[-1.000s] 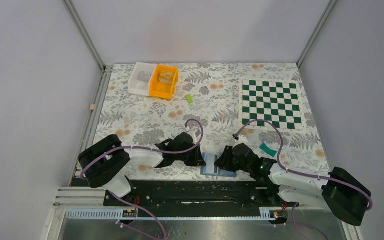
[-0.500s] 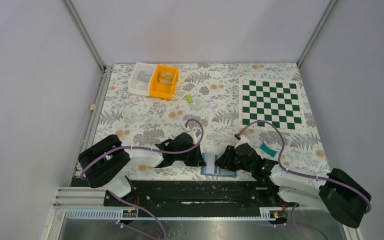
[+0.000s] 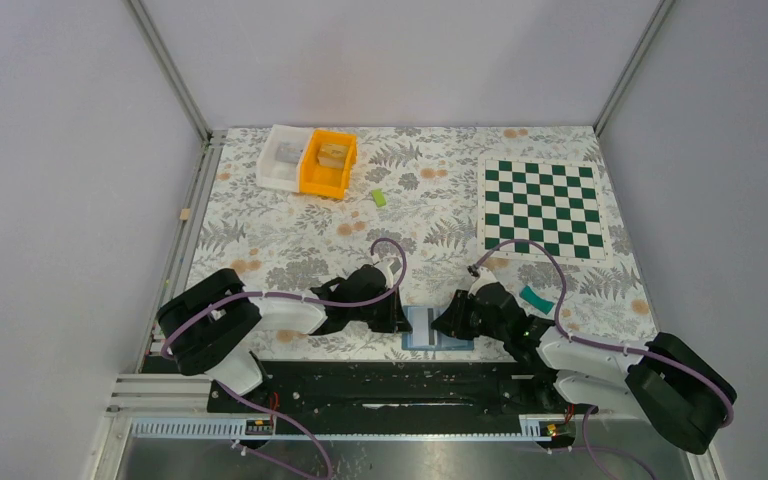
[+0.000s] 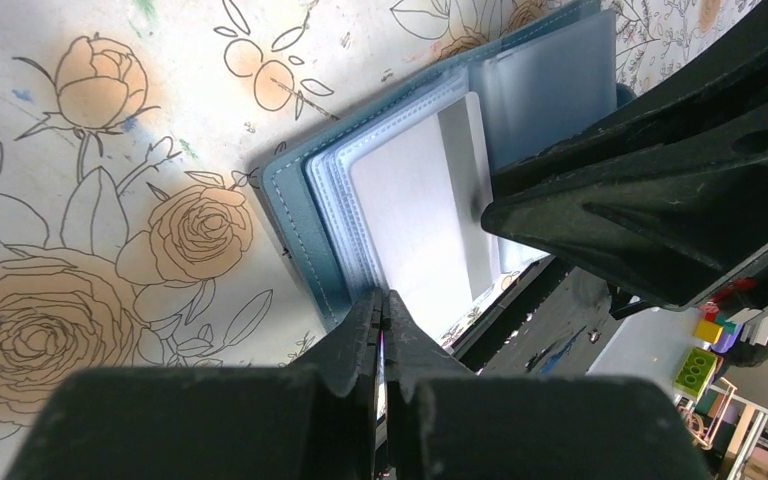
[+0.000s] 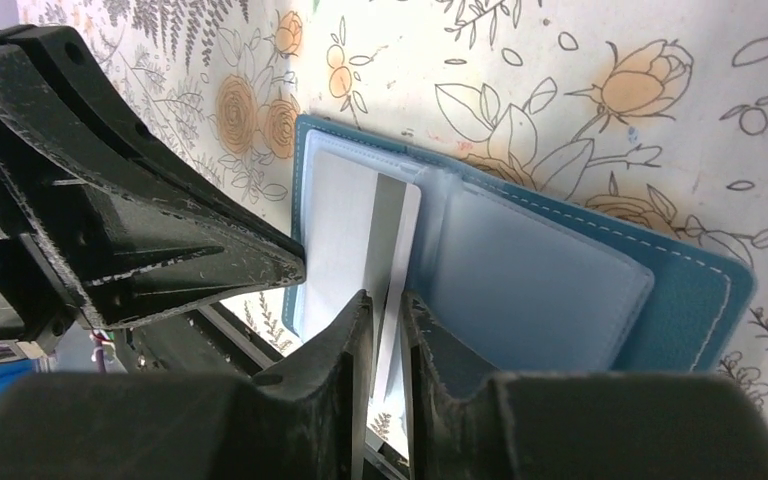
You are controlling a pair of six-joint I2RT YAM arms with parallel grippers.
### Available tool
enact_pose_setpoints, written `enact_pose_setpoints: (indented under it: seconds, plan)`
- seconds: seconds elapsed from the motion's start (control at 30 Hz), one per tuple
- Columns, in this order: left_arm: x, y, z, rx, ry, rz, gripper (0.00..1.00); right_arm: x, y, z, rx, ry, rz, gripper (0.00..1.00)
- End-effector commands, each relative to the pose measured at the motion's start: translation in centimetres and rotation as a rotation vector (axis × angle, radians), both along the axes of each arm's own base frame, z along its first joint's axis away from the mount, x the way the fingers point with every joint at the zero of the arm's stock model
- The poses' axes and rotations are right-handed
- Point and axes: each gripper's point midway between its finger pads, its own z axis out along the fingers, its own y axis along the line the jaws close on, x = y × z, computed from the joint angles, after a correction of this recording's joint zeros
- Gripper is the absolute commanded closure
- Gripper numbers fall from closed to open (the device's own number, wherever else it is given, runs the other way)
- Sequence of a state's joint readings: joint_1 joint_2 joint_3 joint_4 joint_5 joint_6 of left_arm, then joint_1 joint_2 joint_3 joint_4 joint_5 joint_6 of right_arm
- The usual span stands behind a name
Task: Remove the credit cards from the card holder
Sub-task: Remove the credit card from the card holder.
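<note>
Card holder (image 5: 695,285): blue leather-like cover, pale stitching along its rounded edge. It lay open and flat on the floral-printed table sheet (image 3: 290,235), at the near edge between the two arms. Inside were frosted clear plastic sleeves (image 5: 535,265), soft and smooth

White card (image 5: 345,235): thin, stiff, rectangular, matte, with a grey stripe along one long side. It lay over the sleeve stack on the half nearer the left arm; how far it sat inside a sleeve could not be told

Right gripper (image 5: 387,297): scuffed black plastic fingers, still part open around the white card's near edge

Left gripper (image 4: 382,300): fingers pressed together at the holder's edge; whether they caught a sleeve could not be told

Teal-green card (image 3: 534,297): small and flat on the sheet, right of the holder and apart from it
</note>
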State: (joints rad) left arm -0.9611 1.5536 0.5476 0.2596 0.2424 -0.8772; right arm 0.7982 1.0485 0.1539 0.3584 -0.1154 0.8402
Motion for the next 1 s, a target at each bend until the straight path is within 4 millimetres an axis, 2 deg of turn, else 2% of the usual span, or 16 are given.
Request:
enact_pose_setpoints:
  seconds: [0.0,0.3,0.47,0.57,0.73,0.9,0.97]
  plan:
    - [-0.8,1.7,-2.2,0.091,0.034,0.007,1.0,-0.3,2.9,3.8,0.165,-0.093,0.148,0.78]
    - [-0.8,2.0,-2.6,0.11,0.038,0.013,1.0,-1.6,4.2,5.9,0.241,-0.125,0.287,0.8]
    - [-0.8,2.0,-2.6,0.117,0.035,0.012,1.0,-1.5,3.4,4.3,0.173,-0.069,0.257,0.82]
    - [-0.7,2.2,-2.8,0.13,0.033,0.016,1.0,-1.3,2.7,3.4,0.133,-0.03,0.22,0.88]
    - [-0.7,3.1,-3.7,0.187,0.039,0.028,1.0,-0.9,1.8,3.3,0.093,-0.024,0.186,0.95]
    - [-0.7,4.0,-4.7,0.24,0.046,0.04,1.0,-0.4,0.4,3.3,0.043,-0.035,0.157,0.96]
    - [-0.7,4.1,-5.0,0.251,0.045,0.041,1.0,-0.3,0.0,3.3,0.034,-0.04,0.151,0.92]
